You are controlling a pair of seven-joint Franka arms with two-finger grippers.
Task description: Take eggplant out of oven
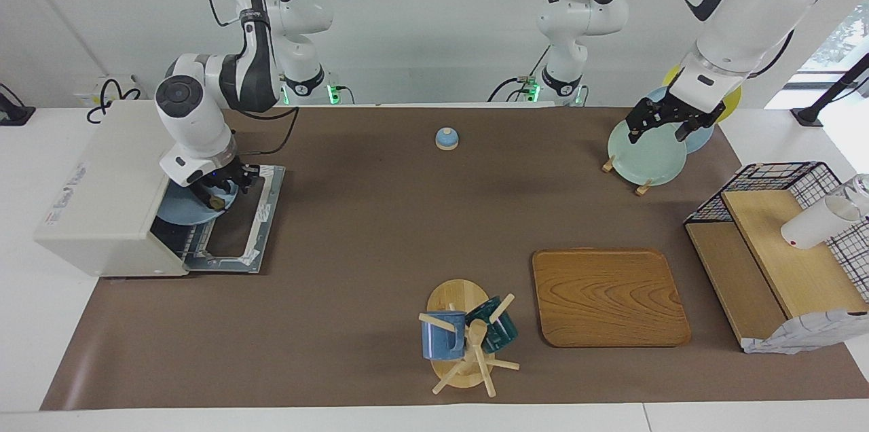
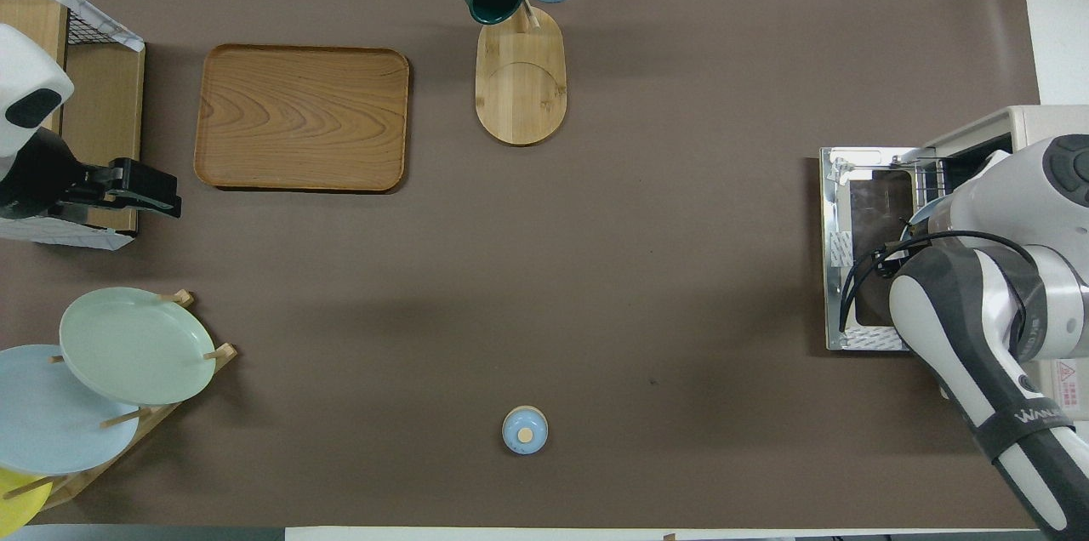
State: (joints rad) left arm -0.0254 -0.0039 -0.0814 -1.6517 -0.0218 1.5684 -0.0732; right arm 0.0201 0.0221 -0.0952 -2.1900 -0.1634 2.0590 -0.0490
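The off-white oven [image 1: 102, 194] stands at the right arm's end of the table, its glass door [image 1: 241, 228] folded down flat. It also shows in the overhead view [image 2: 1021, 126]. A blue plate [image 1: 178, 211] sticks out of the oven's mouth. On it lies the dark eggplant, of which I see mainly the greenish-brown stem tip [image 1: 218, 202]. My right gripper [image 1: 212, 195] is down at the oven mouth, right at the eggplant's stem end. My left gripper [image 1: 657, 135] waits, open and empty, raised over the plate rack.
A rack with a green plate [image 1: 645, 153] and other plates stands near the left arm's base. A wire basket with wooden boards [image 1: 781, 262], a wooden tray [image 1: 607, 296], a mug tree [image 1: 468, 340] and a small blue knob [image 1: 447, 138] are on the mat.
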